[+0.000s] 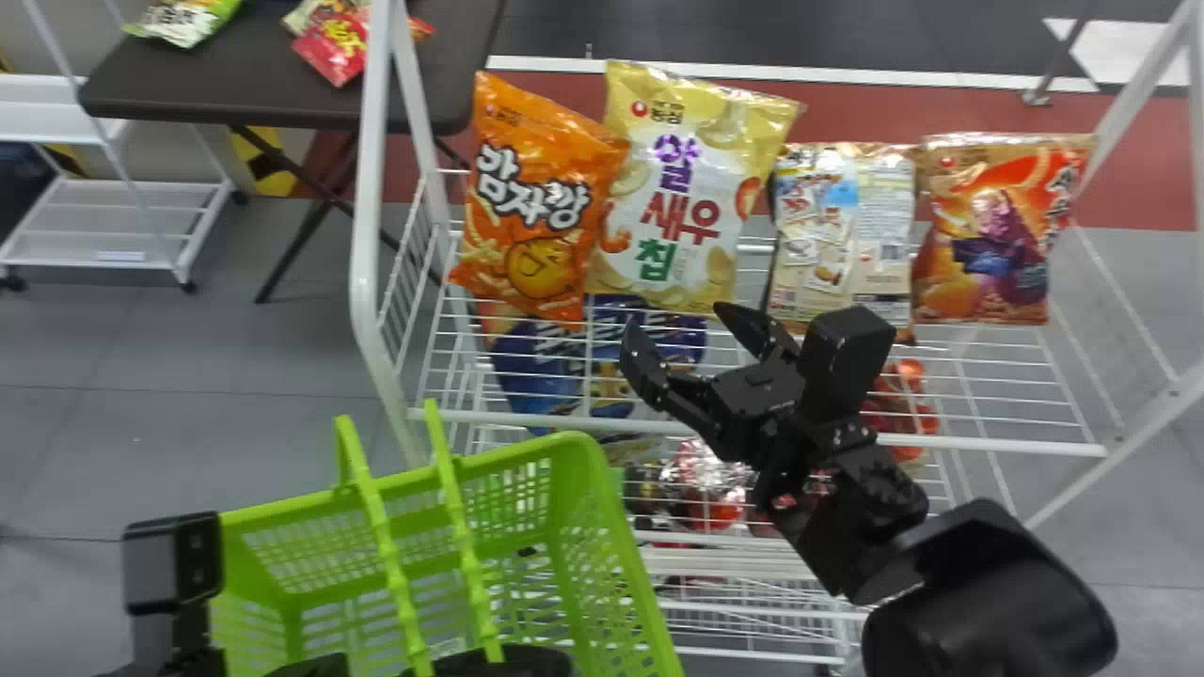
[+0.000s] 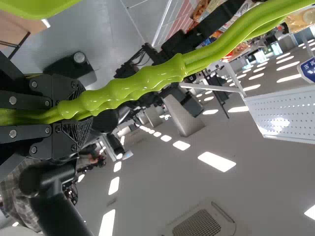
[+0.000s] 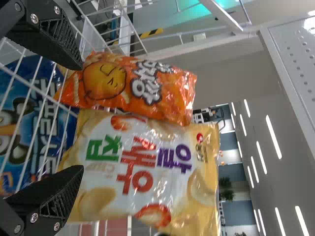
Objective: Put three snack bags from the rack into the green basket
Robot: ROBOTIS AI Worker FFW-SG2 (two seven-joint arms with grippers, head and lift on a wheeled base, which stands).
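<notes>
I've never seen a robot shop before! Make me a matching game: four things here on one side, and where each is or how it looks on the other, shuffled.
Things
1. Left gripper
2. Orange snack bag with a smiling face
3. Basket
4. Right gripper

Places, colours, states
A. At the left end of the rack's upper row of bags
B. Open, near the yellow snack bag
C. Shut on green handles
D. Bright green, with mesh walls

Pairs: 1-C, 2-A, 3-D, 4-B
</notes>
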